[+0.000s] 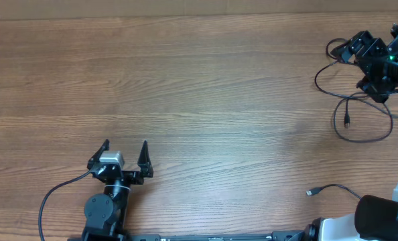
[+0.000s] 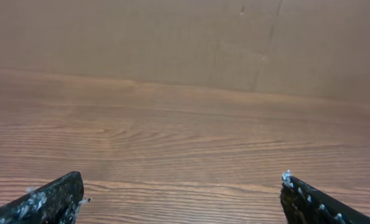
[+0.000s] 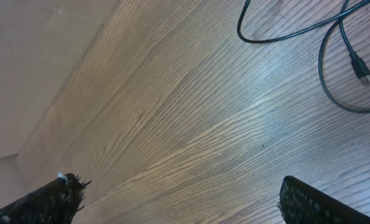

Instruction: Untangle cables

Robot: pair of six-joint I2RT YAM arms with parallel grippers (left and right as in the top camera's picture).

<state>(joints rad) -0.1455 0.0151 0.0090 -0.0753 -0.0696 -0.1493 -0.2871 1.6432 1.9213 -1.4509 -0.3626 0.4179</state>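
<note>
Your task's cables lie at the far right of the overhead frame. A few thin black loops are spread on the worktop below the right arm, with one small plug hanging free inside the lower loop. A separate cord lies apart in the lower right of the frame, its plug end pointing left. The right end effector is released: in its wrist view the two fingers sit wide apart in the bottom corners with bare wood between them, and the loops and plug show in the upper right, off its centre line. You appear to have it held above the bunch and spread like this so it can come down over a single strand, but it is not lined up on one yet. The left end effector is also released and holds nothing. It is in the lower left of the overhead frame, well apart from the cords, and its wrist view shows only worktop and the back wall. The arm is moving, still out of the way. The loops cross each other near the right arm, so choose the free plug end.
</note>
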